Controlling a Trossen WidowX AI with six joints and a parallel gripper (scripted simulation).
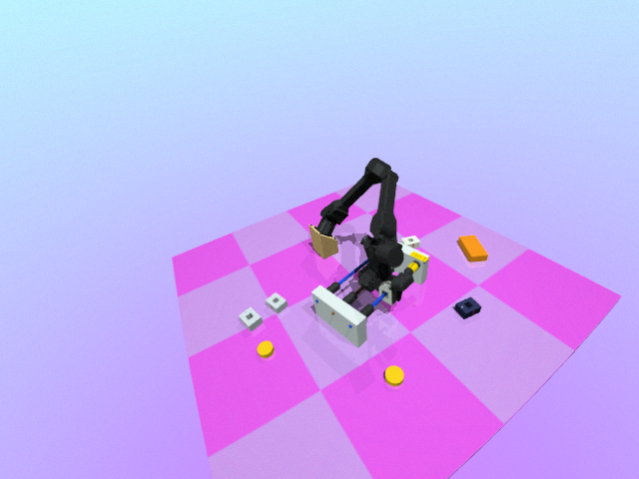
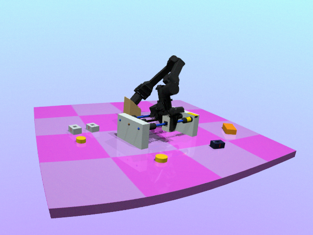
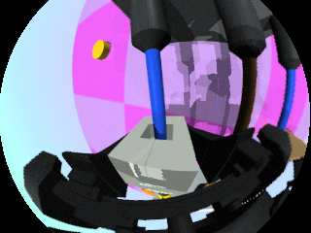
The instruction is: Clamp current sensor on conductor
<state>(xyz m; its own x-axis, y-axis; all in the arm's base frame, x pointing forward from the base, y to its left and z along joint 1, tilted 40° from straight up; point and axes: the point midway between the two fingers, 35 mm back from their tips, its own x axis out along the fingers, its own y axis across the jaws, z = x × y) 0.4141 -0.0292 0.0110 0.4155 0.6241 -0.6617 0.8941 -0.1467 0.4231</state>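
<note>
The light grey sensor (image 1: 385, 293) (image 2: 165, 127) (image 3: 170, 157) surrounds the front blue conductor (image 1: 377, 300) (image 2: 159, 125) (image 3: 155, 83), between the two end blocks. In the wrist view its halves meet at a thin seam and the conductor runs into its square window. I cannot tell whether it is latched, and I see no arrow. My gripper (image 1: 390, 291) (image 2: 169, 123) (image 3: 158, 130) is shut on the sensor, a finger at each side. The yellow LOAD label (image 1: 418, 255) (image 2: 192, 114) is on top of the far block, above the conductor's yellow sleeve (image 1: 413, 266) (image 2: 187, 119).
White end blocks (image 1: 337, 316) (image 2: 132, 131) carry a brown conductor (image 3: 249, 92) and another blue conductor (image 1: 353, 272) (image 3: 291, 92) alongside. A tan angled panel (image 1: 323, 244) (image 2: 130, 107) stands behind. Grey blocks, yellow discs, a navy block (image 1: 467, 307) (image 2: 217, 144) and an orange block (image 1: 472, 248) (image 2: 229, 128) lie around.
</note>
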